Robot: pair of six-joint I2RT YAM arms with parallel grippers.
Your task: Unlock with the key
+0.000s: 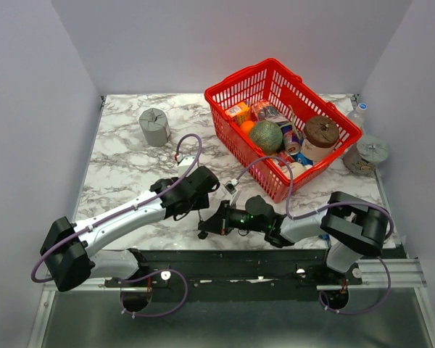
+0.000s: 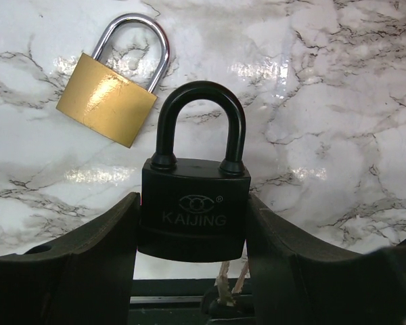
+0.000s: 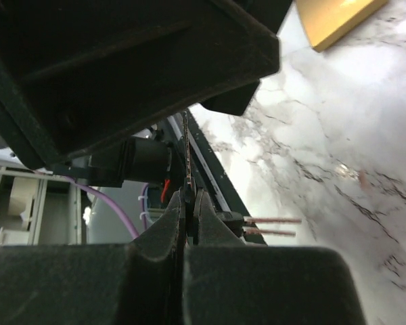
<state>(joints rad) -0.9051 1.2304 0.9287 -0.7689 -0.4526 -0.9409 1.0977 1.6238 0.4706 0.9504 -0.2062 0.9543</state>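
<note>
left claw [image 2: 193, 227]: clenched on the body of the black padlock [image 2: 193, 203], one finger on each side
black padlock: upright, shackle at 12 o'clock with both legs seated, "KAIJING" on its face
right claw [image 3: 189, 203]: pinched tight on the key [image 3: 187, 156]
key: a thin toothed strip seen edge-on, rising to 12 o'clock from the right fingertips toward the dark bulk above; head hidden, and I cannot tell whether the tip is in the lock
brass padlock [image 2: 111, 95]: flat on the marble table [image 2: 338, 101], at 10 o'clock of the black one, apart from it
red basket [image 1: 221, 109]: at 1 o'clock on the table, filled with groceries
</note>
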